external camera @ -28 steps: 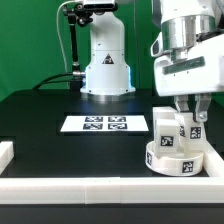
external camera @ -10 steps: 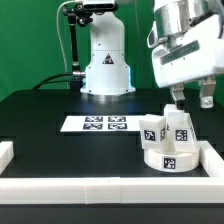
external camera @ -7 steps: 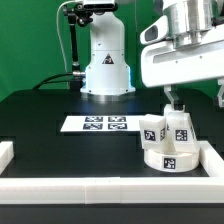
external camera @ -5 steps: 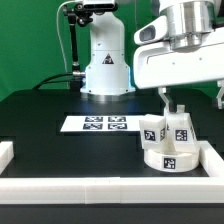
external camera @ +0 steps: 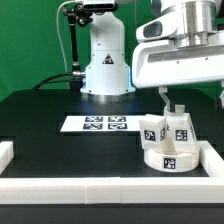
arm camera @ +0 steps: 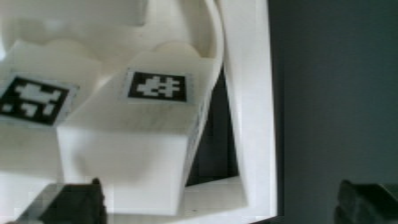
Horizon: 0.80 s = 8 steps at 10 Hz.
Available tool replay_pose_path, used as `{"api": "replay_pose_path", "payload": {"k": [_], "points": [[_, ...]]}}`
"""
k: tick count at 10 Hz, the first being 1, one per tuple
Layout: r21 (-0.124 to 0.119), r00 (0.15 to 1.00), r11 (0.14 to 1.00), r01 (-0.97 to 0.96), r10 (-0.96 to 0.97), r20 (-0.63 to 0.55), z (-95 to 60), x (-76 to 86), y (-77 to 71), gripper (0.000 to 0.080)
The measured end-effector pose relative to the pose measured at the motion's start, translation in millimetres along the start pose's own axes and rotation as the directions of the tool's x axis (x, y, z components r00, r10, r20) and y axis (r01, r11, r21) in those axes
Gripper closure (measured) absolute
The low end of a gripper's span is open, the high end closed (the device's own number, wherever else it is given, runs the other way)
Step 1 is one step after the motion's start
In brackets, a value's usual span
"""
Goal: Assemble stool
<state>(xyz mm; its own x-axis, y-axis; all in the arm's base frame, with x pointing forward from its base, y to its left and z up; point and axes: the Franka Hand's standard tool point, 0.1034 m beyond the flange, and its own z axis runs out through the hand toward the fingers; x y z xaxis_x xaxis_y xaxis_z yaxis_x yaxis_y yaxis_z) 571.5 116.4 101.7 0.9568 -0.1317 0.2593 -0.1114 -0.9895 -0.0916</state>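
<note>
We find the stool (external camera: pixel 170 145) partly built: the round seat (external camera: pixel 172 156) lies flat in the surface's (external camera: pixel 60 150) front corner on the exterior view's right, against the white border rails (external camera: pixel 110 189). Three legs (external camera: pixel 166 127) stand upright on it, close together. The claw (external camera: pixel 192 98) hangs above them, spread wide and holding nothing; the wrist view shows both dark fingertips (arm camera: pixel 75 202) well apart over a tagged leg (arm camera: pixel 151 110). We judge the step in hand to be fitting legs. The third leg is visible behind the two tagged ones. The marker board (external camera: pixel 97 124) lies near the middle.
</note>
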Motion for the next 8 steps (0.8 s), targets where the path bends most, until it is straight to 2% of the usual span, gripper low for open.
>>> {"api": "replay_pose_path", "payload": {"k": [1,4,6,8], "points": [[-0.005,0.988,0.988,0.155,-0.154,0.024,1.5,-0.9,1.8,0.0150],[0.016,0.888,0.894,0.448,-0.447,0.109,7.8,-4.0,7.2,0.0150],[0.025,0.837,0.847,0.531,-0.528,0.140,8.8,-9.2,5.7,0.0150],[0.032,0.751,0.762,0.647,-0.645,0.142,10.2,-8.7,8.5,0.0150]]}}
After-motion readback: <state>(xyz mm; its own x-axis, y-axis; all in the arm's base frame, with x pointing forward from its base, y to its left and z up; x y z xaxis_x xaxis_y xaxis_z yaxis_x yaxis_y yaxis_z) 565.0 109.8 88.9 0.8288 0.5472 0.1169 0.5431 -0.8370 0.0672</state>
